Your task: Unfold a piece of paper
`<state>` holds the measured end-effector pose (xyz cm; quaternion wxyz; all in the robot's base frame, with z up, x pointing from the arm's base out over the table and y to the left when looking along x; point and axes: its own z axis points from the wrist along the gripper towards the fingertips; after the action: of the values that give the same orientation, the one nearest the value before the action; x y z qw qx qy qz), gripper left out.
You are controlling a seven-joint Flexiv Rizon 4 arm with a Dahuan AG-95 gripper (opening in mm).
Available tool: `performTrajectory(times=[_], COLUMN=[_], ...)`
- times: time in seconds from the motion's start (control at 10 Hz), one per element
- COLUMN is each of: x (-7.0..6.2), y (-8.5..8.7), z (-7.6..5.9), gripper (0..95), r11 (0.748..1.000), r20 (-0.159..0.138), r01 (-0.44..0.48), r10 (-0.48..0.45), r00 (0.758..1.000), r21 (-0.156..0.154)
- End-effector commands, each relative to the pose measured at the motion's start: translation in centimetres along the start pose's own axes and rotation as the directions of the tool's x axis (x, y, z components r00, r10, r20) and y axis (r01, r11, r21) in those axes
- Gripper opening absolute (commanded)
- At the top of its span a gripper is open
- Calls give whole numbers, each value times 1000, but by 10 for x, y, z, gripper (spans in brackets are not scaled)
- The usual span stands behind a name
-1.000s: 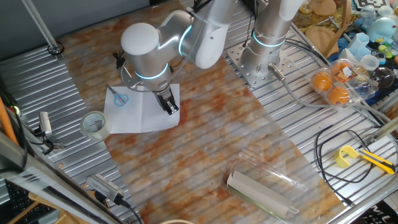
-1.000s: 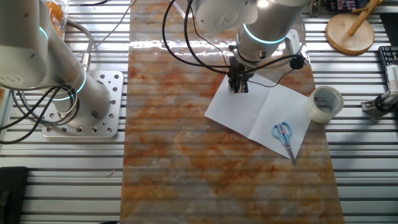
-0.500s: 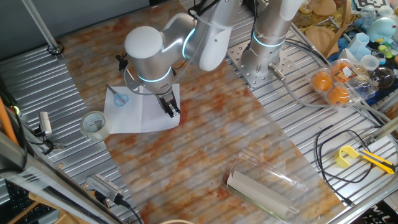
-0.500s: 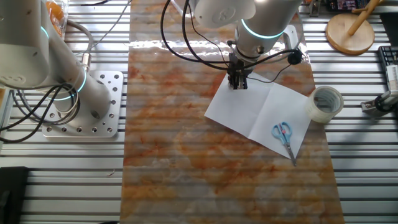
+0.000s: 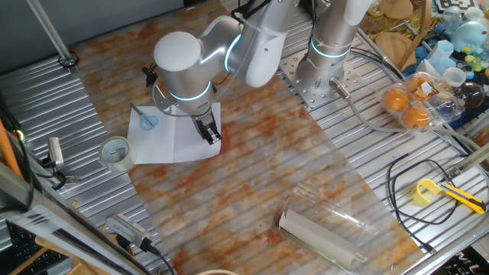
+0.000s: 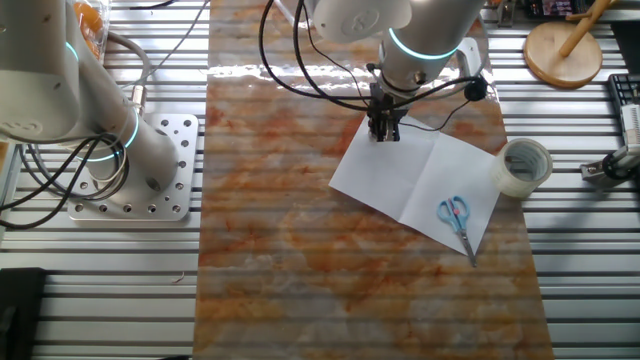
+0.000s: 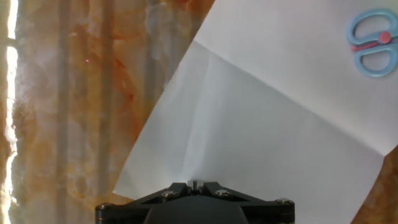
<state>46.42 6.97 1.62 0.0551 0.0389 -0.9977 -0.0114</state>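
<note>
The piece of paper (image 5: 172, 141) lies open and flat on the marbled table top, a white sheet with a crease across its middle; it also shows in the other fixed view (image 6: 420, 175) and fills the hand view (image 7: 261, 124). Small blue-handled scissors (image 6: 455, 215) lie on one corner of it, their handles showing in the hand view (image 7: 373, 43). My gripper (image 6: 382, 133) points down at the paper's edge near the opposite corner, in one fixed view (image 5: 209, 135) too. Its jaws are together with nothing between them (image 7: 194, 184).
A roll of clear tape (image 6: 525, 165) stands just beside the paper's corner near the scissors. A grey-white roll in a clear plastic casing (image 5: 321, 229) lies at the table's near end. The arm's base plate (image 6: 140, 170), cables and oranges (image 5: 405, 103) sit off the table top.
My gripper has shifted slightly at the paper's edge in the first half second, then held still. The paper and scissors have not moved.
</note>
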Motion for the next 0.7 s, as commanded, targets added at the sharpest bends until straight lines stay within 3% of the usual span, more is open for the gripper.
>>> performTrajectory(times=[0.1,0.7], x=[-2,-13], y=[2,17], z=[0,-4], gripper=[0,0], r11=[1000,1000], r20=[9,15], r01=[-2,-20], r10=[2,20], r00=[1000,1000], r21=[0,-5])
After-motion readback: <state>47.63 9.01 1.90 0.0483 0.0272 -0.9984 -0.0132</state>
